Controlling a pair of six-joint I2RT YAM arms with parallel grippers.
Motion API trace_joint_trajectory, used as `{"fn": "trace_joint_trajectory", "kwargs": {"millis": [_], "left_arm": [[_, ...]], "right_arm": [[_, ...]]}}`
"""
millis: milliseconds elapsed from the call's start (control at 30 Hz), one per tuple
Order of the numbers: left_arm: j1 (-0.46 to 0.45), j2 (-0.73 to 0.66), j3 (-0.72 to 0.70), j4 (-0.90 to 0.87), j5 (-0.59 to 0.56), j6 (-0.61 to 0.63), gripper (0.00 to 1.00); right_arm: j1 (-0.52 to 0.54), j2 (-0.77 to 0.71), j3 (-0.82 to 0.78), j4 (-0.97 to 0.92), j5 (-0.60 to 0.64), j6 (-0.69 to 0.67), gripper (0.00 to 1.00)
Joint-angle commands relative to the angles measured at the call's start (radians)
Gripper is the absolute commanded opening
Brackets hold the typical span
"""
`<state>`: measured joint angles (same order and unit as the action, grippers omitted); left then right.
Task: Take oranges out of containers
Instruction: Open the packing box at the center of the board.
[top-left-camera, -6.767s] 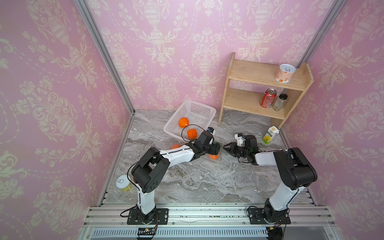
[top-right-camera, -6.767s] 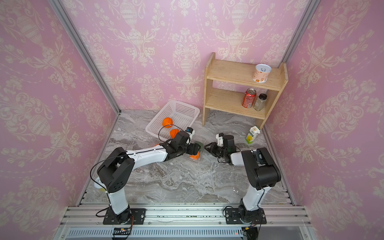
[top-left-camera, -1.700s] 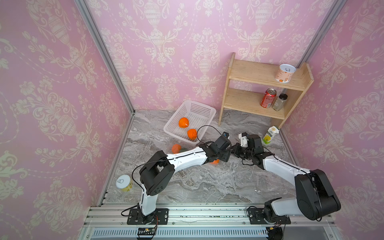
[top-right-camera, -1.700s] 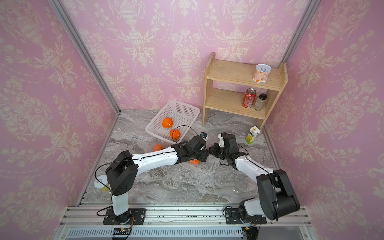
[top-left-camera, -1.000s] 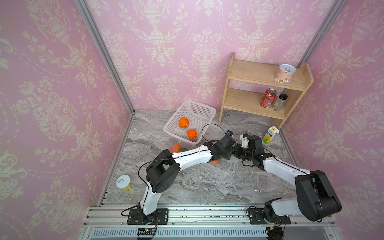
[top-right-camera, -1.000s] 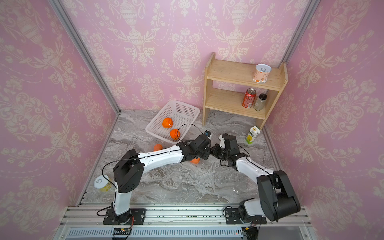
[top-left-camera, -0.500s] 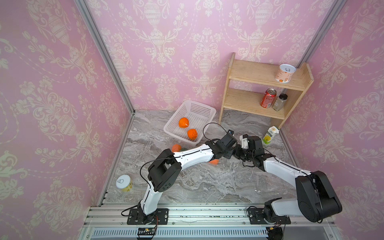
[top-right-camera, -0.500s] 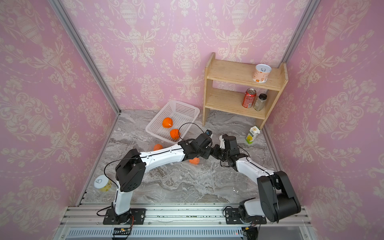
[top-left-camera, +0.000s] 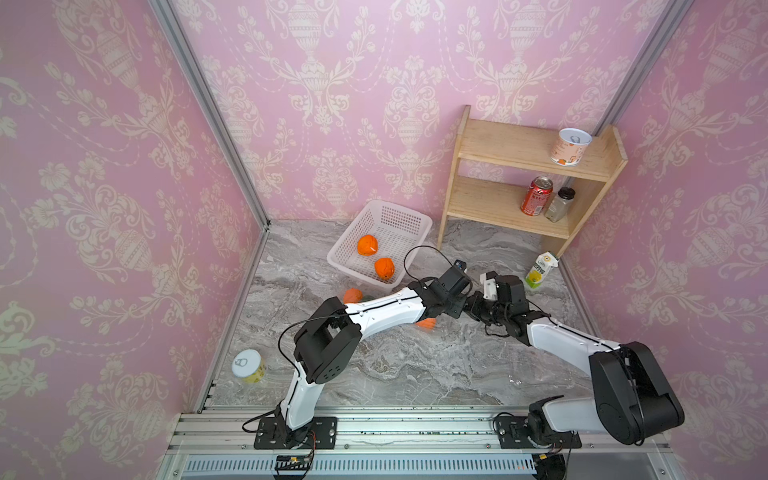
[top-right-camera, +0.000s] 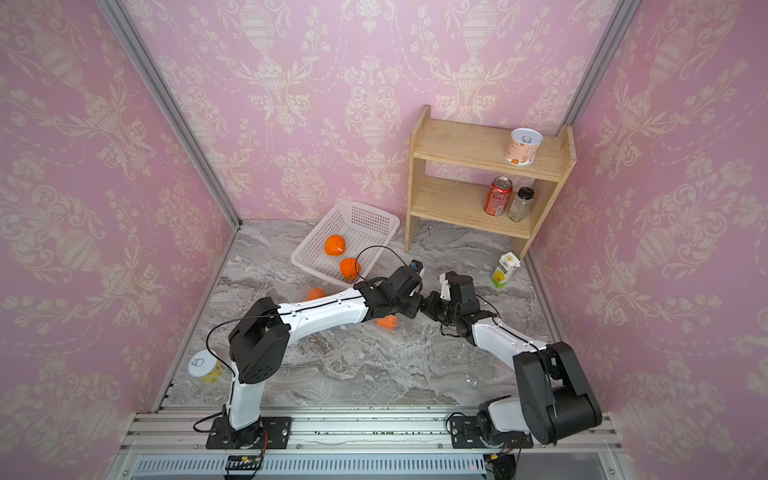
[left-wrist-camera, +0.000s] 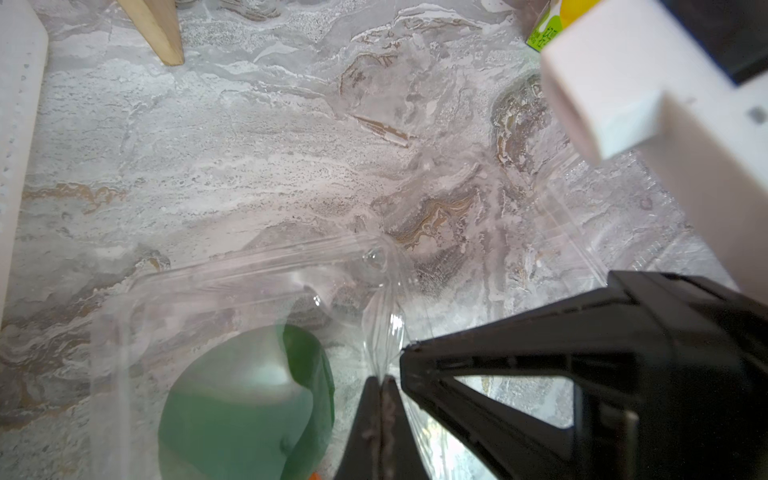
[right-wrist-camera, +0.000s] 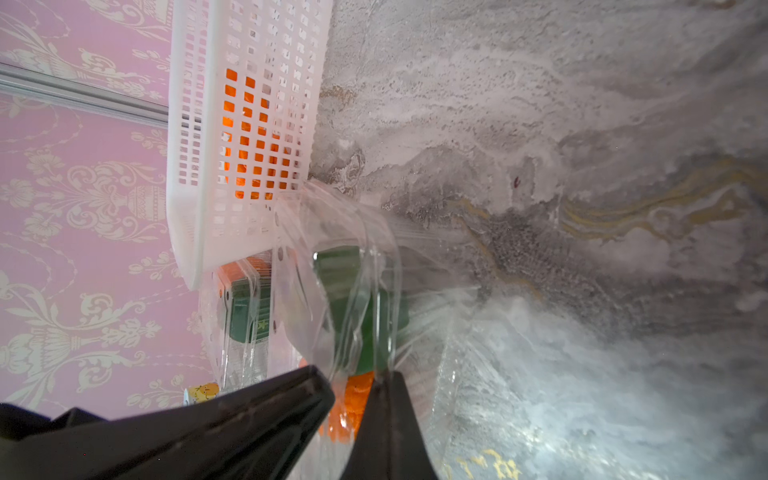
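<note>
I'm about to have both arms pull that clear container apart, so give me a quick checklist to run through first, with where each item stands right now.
1. Grip of the left end effector on the clear plastic container: ok, jaws pinched on its thin edge.
2. Grip of the right end effector on the same container: ok, pinching the film close beside the left.
3. The orange is inside that container: ok, seen through the plastic.
4. Lid unlatched: cannot tell.
5. Room in the white basket: ok, it holds only two other oranges.
6. The juice carton is clear of the right arm: ok, upright and apart.
</note>
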<state>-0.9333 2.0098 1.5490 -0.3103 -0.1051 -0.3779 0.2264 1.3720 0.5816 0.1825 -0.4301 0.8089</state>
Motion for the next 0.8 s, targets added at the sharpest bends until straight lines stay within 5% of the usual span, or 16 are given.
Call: {"fn": "trace_joint_trajectory", "kwargs": {"millis": [0,767], "left_arm": [[0.04,-0.042,-0.041,-0.054,-0.016,0.027,0.0],[0.121,-0.152,-0.107,-0.041,-0.054,0.05,0.0]], "right_arm": [[-0.017,-0.049,-0.012,0.047,0.004,0.004,0.0],[-0.052,-0.038,-0.057,0.051,0.024,0.006,0.0]]}}
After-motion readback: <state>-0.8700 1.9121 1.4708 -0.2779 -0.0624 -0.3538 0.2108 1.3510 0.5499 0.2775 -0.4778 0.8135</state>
